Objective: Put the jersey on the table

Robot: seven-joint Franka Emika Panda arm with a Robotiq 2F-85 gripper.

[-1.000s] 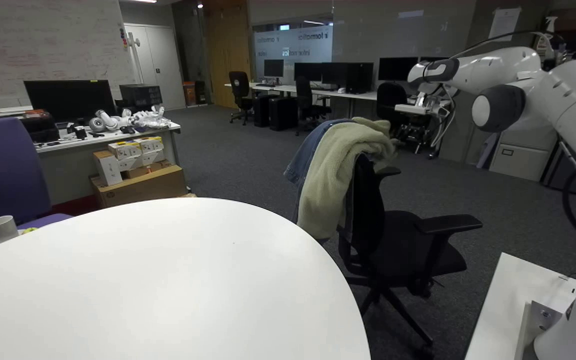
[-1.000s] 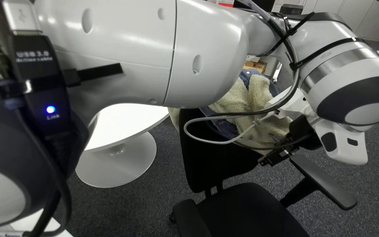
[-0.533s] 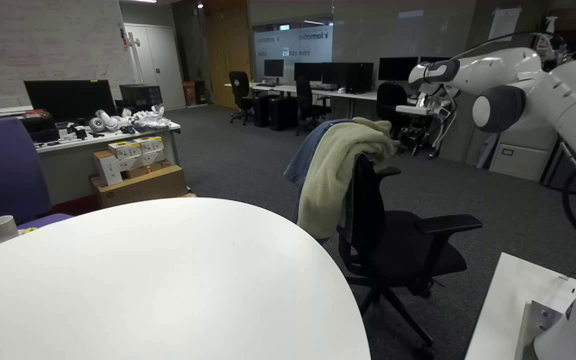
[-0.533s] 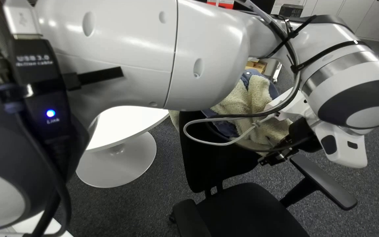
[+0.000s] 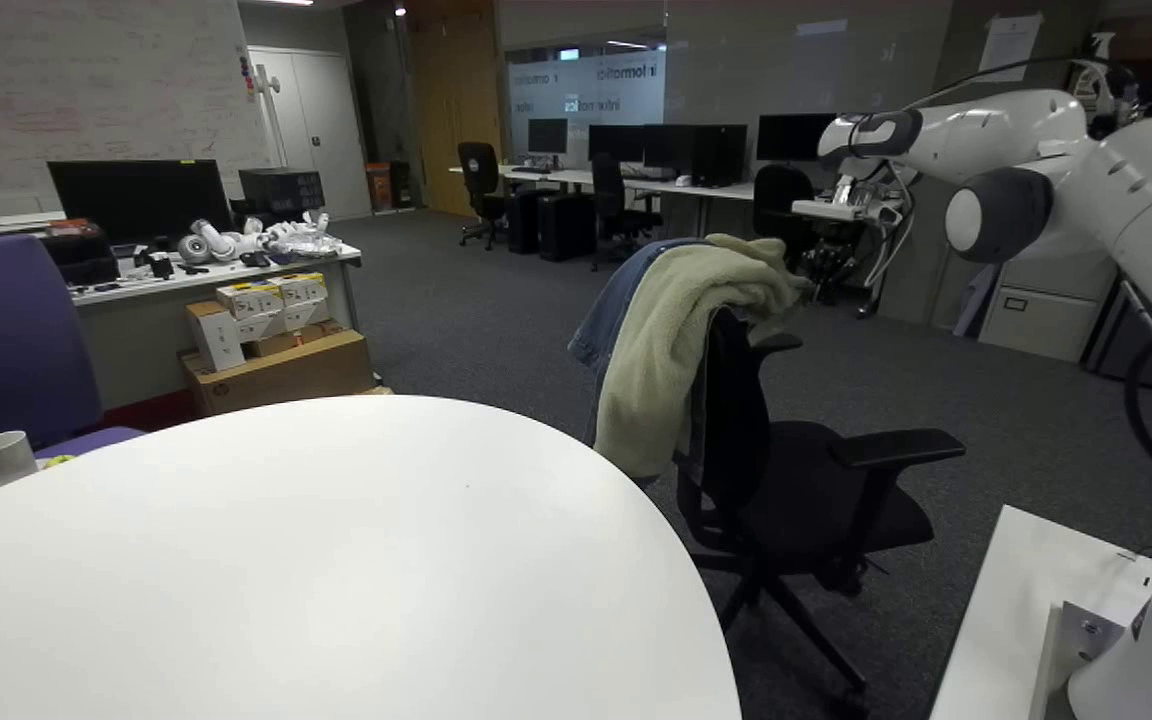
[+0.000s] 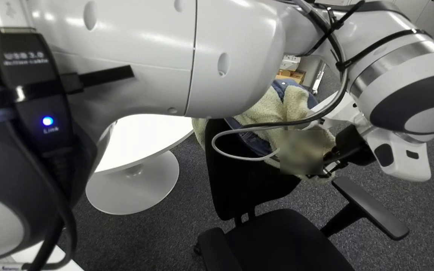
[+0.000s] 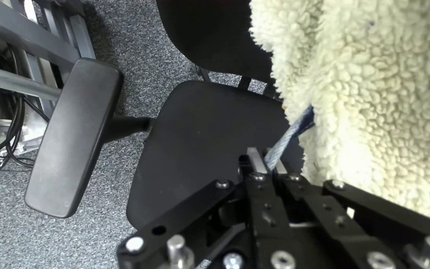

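"USB 3.0" and "Link" face me on the black cable connector [image 6: 40, 94].
Under "USB 3.0" a blurred smaller line ends in "cable"; in an exterior view I read "informatics" repeated on the glass panel [image 5: 586, 92] and a small "hp" on the cardboard box [image 5: 281, 373].

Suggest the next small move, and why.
Probably a slow lift straight up: the hand is shut on a denim strip of the jersey, while much of it lies draped over the black chair's backrest. Raising it should start freeing the cloth before any swing toward the table.
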